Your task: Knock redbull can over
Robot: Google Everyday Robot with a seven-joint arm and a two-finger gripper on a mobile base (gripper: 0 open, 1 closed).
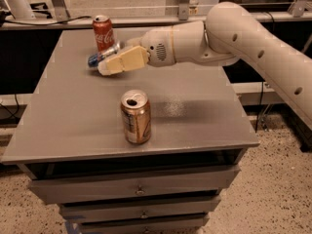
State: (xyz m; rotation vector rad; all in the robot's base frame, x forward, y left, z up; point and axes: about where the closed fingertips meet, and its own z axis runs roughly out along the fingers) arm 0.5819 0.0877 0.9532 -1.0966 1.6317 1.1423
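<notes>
The redbull can [101, 56], slim and silver-and-blue, lies tipped on its side on the grey table [73, 111], its end pointing left, just in front of the red cola can [103, 33]. My gripper [106, 68] reaches in from the right on the cream arm and sits right against the fallen can, partly covering it. The wider gold-brown can [136, 117] stands upright nearer the table's front.
The table tops a grey drawer cabinet [141, 189]. The arm's cream forearm [243, 38] spans the right back of the table. A metal rail and frame [161, 18] run behind the table. Speckled floor lies below.
</notes>
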